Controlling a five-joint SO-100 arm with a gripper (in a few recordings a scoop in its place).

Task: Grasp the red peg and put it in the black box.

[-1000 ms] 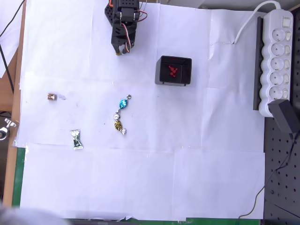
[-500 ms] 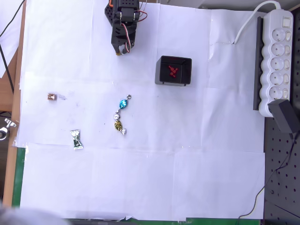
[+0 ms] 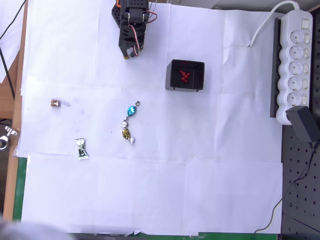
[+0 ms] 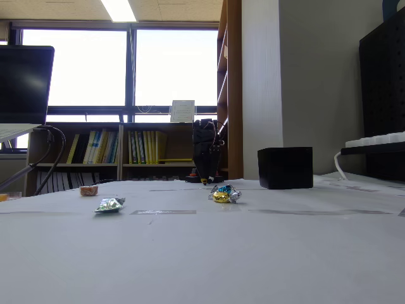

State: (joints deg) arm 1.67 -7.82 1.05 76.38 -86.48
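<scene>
No readable text, labels, brands or numbers in either view.

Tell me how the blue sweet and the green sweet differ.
In the overhead view the blue sweet is shiny blue; the green sweet is silvery green. The blue one lies near the middle, close above the gold sweet; the green one lies alone, further left and lower. Both are foil-wrapped with twisted ends, lying on the white paper.

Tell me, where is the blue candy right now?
In the overhead view the blue candy lies near the middle of the white paper, just above the gold candy and down-left of the black box.
</scene>
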